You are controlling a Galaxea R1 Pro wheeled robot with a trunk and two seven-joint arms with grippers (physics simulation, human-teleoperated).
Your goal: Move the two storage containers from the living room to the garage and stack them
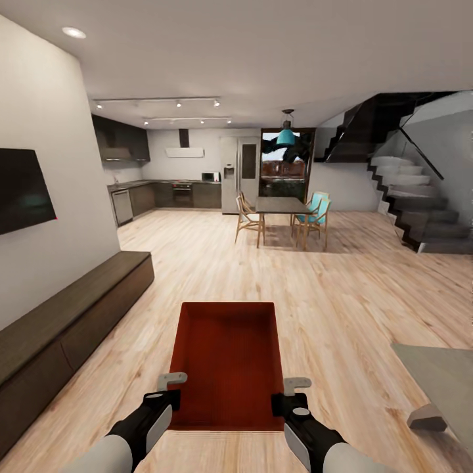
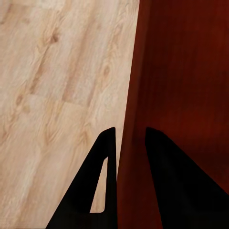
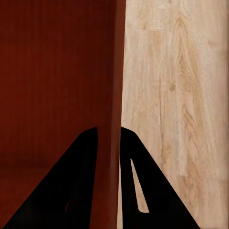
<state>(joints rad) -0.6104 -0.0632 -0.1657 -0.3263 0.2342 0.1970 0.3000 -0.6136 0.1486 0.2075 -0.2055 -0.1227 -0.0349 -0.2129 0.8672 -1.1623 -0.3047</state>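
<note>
One red-orange open-topped storage container (image 1: pixel 226 355) hangs level in front of me above the light wood planks of the living room floor (image 1: pixel 355 295). My left gripper (image 1: pixel 172 387) is shut on its left wall near the close corner. My right gripper (image 1: pixel 290 391) is shut on the right wall. In the left wrist view the gripper (image 2: pixel 130 138) straddles the thin red wall of the container (image 2: pixel 181 71). The right wrist view shows the same, gripper (image 3: pixel 109 131) pinching the wall of the container (image 3: pixel 57 71). The garage is out of view.
A long dark low cabinet (image 1: pixel 66 328) runs along the left wall under a black screen (image 1: pixel 23 190). Ahead stand a dining table with chairs (image 1: pixel 282 207) and a kitchen behind. Dark stairs (image 1: pixel 420 217) rise at the right. A grey tabletop corner (image 1: pixel 440 374) juts in at lower right.
</note>
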